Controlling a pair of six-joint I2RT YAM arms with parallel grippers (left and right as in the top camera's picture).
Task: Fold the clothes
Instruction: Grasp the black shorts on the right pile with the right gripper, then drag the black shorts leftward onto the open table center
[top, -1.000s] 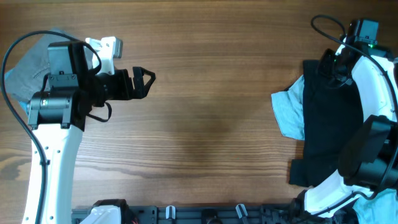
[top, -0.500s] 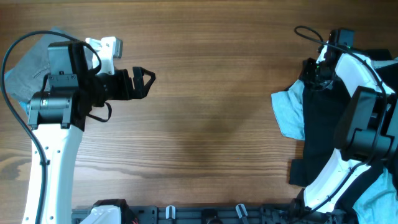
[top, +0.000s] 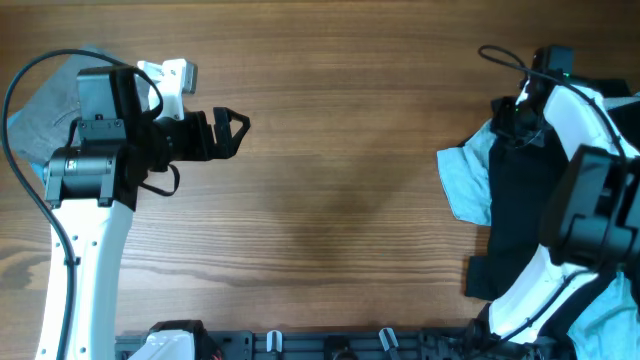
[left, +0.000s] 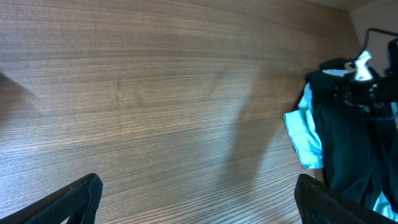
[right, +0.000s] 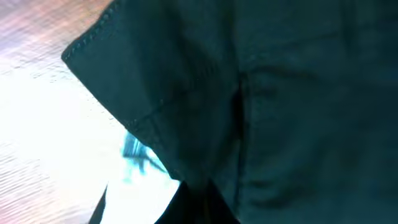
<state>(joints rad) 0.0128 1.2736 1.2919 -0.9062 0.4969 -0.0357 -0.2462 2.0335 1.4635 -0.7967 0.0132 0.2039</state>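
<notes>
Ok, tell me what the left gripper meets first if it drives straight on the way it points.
The left gripper has only bare table ahead. Farther on it would probably meet the table top, short of the pale blue T-shirt beside the black garment, though its height is unclear.

On my overhead feed I see a brown wood-grain table (top: 340, 200), with a dark mounting rail (top: 330, 345) carrying clips along its near edge.

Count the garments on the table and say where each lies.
3: a black garment at the right edge, a pale blue shirt poking out on its left, and a grey cloth at the far left edge. More may be hidden.
</notes>
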